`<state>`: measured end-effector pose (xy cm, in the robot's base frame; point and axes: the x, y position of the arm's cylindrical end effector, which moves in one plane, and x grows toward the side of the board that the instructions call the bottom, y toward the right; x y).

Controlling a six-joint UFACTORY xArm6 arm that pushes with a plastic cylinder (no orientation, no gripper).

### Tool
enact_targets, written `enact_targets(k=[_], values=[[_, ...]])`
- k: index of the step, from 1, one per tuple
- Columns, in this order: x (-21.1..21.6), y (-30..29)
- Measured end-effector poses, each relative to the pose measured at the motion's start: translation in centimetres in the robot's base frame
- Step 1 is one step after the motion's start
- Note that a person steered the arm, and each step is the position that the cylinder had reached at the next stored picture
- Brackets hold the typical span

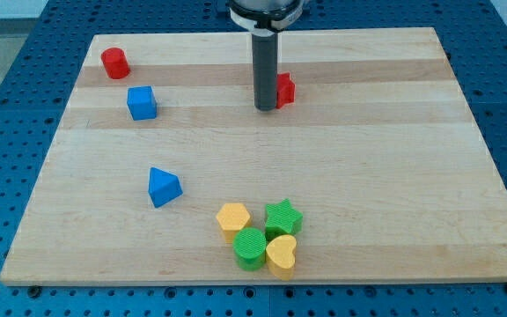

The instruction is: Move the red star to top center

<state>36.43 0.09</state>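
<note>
The small red plastic star block (284, 89), seemingly light, rigid and easily slid, sits near the wooden board's (394, 176) top centre, touching the right of my tip (265, 107), which has no jaws, so pushing its flank suits.

Wooden board (394, 176) with red, blue, green and yellow blocks.
</note>
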Motion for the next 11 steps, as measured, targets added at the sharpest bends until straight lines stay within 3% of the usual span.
enact_targets(k=[1, 2, 3, 4, 6, 7, 8, 11], values=[[0.5, -0.3], [5.1, -1.3], [7.8, 2.6], [4.6, 7.5], [3.2, 3.7], [-4.0, 3.0], [-6.8, 1.8], [-6.8, 0.9]])
